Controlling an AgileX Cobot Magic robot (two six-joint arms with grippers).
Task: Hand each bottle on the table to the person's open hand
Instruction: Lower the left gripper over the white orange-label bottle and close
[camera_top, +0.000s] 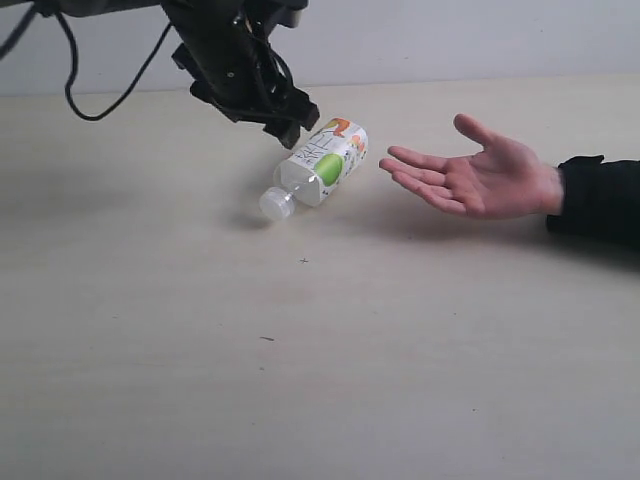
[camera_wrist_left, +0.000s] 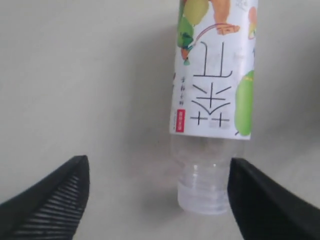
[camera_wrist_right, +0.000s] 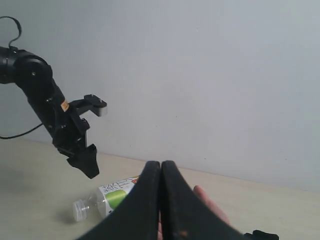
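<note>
Left arm (camera_top: 225, 50): black and cabled, it comes in from the upper left of the exterior view and reaches over the worktop (camera_top: 300, 380).
Left tool (camera_top: 292, 128): hangs just above the upper side of the bottle (camera_top: 322, 162). Its jaws stand wide apart with nothing clamped.
Left tool fingers (camera_wrist_left: 55, 200): ribbed and black. In the left wrist view one sits close beside the bottle's neck and the other well clear of it. Whether either touches the bottle cannot be told.
Bottle: clear plastic with a white label bearing green fruit and dark characters. It lies on its side on the worktop, between the left tool and the hand (camera_top: 470, 180).
Cap (camera_top: 273, 203): white, on the bottle's near-left end. The base end points to the back right.
Worktop: pale cream wood grain with a few small dark specks.
Hand: bare, palm up, fingers spread. The fingertips point at the bottle and are near it but apart from it. The palm holds nothing, and its shadow lies on the worktop beneath.
Sleeve cuff (camera_top: 600, 195): black, at the right edge of the exterior view.
Right tool (camera_wrist_right: 161, 195): outside the exterior view. Its own wrist view shows the jaws pressed together, gripping nothing. The tool is raised and faces the left arm, the bottle and the hand.
</note>
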